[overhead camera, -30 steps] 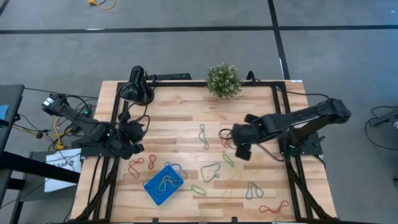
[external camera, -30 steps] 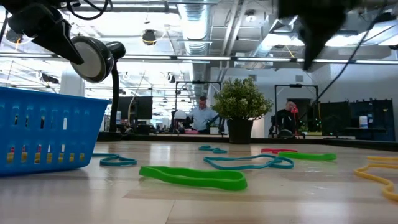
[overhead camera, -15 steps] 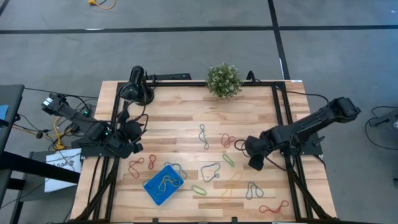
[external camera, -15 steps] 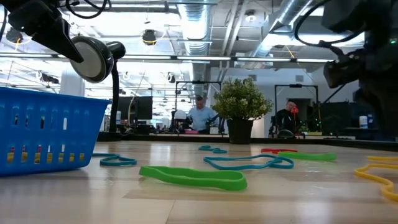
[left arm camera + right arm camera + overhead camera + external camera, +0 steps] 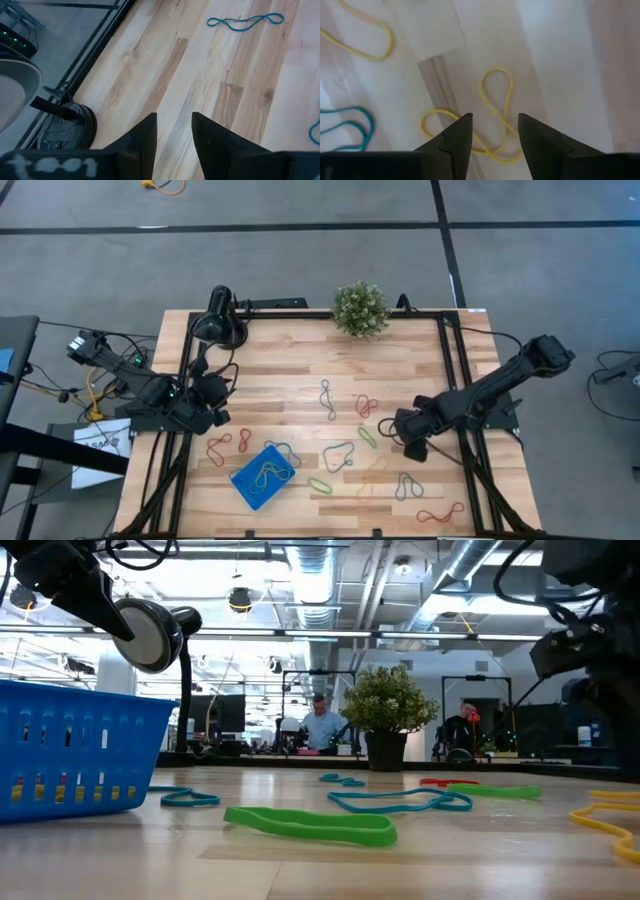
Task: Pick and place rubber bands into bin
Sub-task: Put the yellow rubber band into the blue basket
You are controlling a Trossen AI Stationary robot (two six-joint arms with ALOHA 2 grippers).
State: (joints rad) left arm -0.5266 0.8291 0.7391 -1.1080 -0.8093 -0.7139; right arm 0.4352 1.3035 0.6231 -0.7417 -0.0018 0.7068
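Several rubber bands lie loose on the wooden table: a grey-blue one, a red one, a green one and a red pair. My right gripper hangs open over the table's right half. In its wrist view the right gripper stands above a twisted yellow band without touching it. The blue bin sits near the front edge with bands inside. My left gripper waits open at the left edge, over bare wood.
A black round lamp stands at the far left corner and a small potted plant at the far edge. The bin's wall and a green band fill the low view's foreground. People sit in the room beyond.
My right gripper has drawn back from the table's middle toward the right and near edges and come lower over the yellow bands. Its fingers stay apart and empty. No band has moved.
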